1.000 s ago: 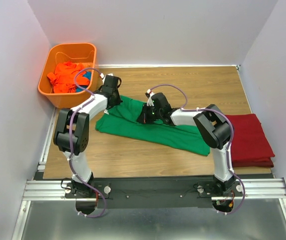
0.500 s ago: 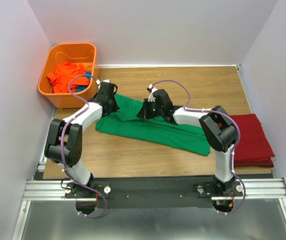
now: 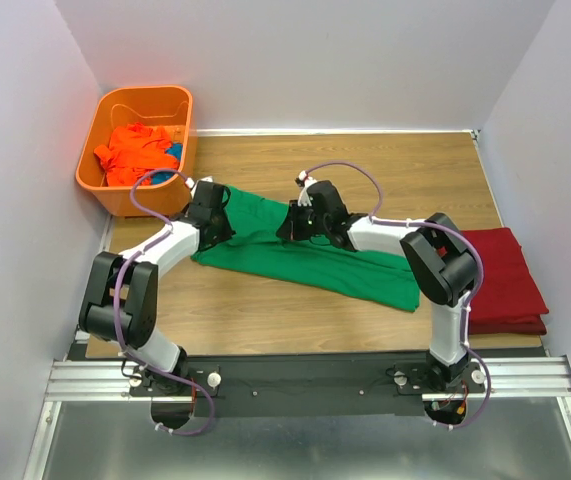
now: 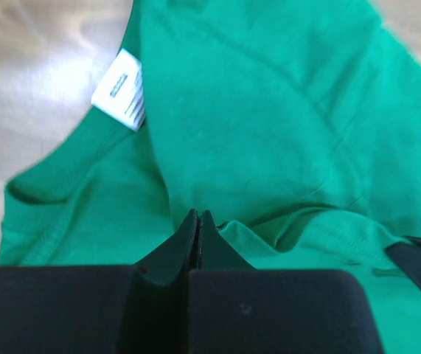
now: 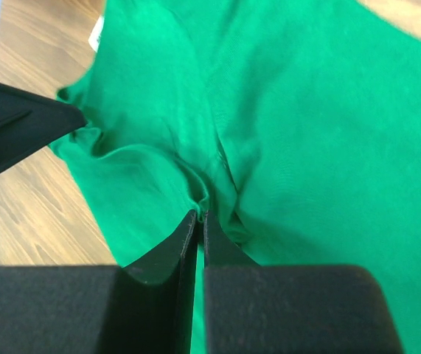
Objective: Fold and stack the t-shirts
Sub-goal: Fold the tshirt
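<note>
The bright green t-shirt (image 3: pixel 305 258) lies crumpled across the middle of the table. It fills the left wrist view (image 4: pixel 269 110), where its white neck label (image 4: pixel 119 90) shows, and the right wrist view (image 5: pixel 306 133). My left gripper (image 3: pixel 217 212) is shut at the shirt's left end, its tips (image 4: pixel 197 214) pressed into the cloth near the collar. My right gripper (image 3: pixel 290 226) is shut on a raised fold of green cloth (image 5: pixel 201 214). The dark red t-shirt (image 3: pixel 503 280) lies folded at the right edge. The orange t-shirt (image 3: pixel 127 155) is bunched in the basket.
The rigid orange plastic basket (image 3: pixel 115 100) stands at the back left, on the table's corner, with a bit of blue cloth (image 3: pixel 173 152) beside the orange shirt. The left gripper's black finger (image 5: pixel 18 125) shows at the left of the right wrist view. Walls enclose three sides.
My left gripper has come down from near the basket toward me onto the shirt's left end. The right gripper has shifted slightly, and the shirt's upper left part has bunched and shifted.
</note>
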`<action>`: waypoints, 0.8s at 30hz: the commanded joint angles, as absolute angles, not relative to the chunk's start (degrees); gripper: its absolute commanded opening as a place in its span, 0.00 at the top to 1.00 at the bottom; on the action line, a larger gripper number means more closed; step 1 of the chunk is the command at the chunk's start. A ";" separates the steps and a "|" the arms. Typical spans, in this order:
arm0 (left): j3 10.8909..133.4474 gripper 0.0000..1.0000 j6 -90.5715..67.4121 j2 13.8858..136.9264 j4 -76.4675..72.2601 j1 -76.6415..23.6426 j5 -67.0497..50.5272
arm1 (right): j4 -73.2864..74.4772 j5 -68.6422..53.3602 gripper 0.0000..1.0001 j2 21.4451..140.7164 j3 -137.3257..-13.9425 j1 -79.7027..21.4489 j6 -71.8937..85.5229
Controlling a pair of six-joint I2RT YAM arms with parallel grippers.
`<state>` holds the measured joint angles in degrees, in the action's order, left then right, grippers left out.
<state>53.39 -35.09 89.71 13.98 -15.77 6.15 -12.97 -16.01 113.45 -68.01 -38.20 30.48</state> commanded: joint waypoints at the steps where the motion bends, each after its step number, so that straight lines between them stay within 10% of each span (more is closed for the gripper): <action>1: 51.07 1.00 -37.97 86.84 12.75 -15.82 4.83 | -11.25 -15.64 0.87 112.24 -66.62 -38.58 28.74; 24: 47.20 1.00 -39.11 83.58 13.27 -13.89 7.38 | -11.25 -19.69 0.68 104.86 -60.21 -38.58 29.18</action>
<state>48.07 -38.87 85.23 13.08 -14.24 5.65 -11.81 -19.29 108.51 -61.41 -38.20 29.45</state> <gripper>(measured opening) 0.007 0.317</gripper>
